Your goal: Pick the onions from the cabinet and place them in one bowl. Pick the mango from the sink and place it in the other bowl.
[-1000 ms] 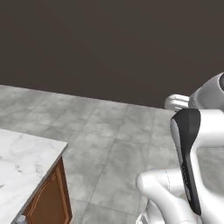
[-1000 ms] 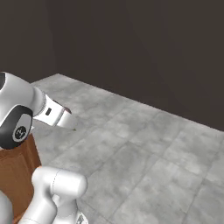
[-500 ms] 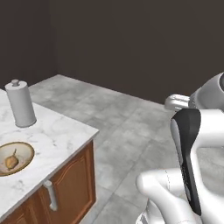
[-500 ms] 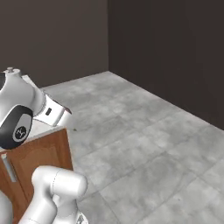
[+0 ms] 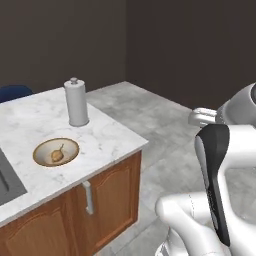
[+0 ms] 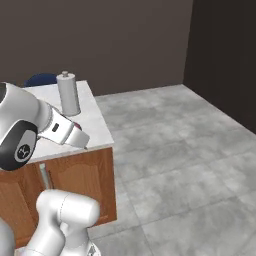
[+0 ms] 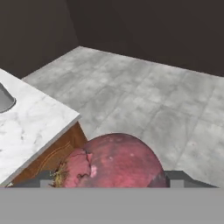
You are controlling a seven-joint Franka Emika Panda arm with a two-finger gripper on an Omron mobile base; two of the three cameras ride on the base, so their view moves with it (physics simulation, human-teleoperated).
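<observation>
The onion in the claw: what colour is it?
Reddish-purple onion; the hand view shows it best.

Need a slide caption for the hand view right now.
Pincer carrying the reddish-purple onion above the grey tiled floor, marble counter corner at left.

1. The whole scene has been shifted in both base views, which marks a move of the cameras with the base and not of the things.
2. A white marble counter (image 5: 105, 137) over reddish-brown wooden cupboard doors (image 5: 107, 200) has been brought well into the left base view, where only a corner was seen a second ago.
3. A shallow light tan bowl with a darker brown rim (image 5: 56, 152), holding a tan-yellow onion with a thin stem (image 5: 56, 155), has been carried towards the middle of that view.
4. A grey upright cylinder with a knob on top (image 5: 76, 102) is now seen nearer the centre too.
5. A corner of the grey metal sink (image 5: 7, 180) has come into sight at the left edge.
</observation>
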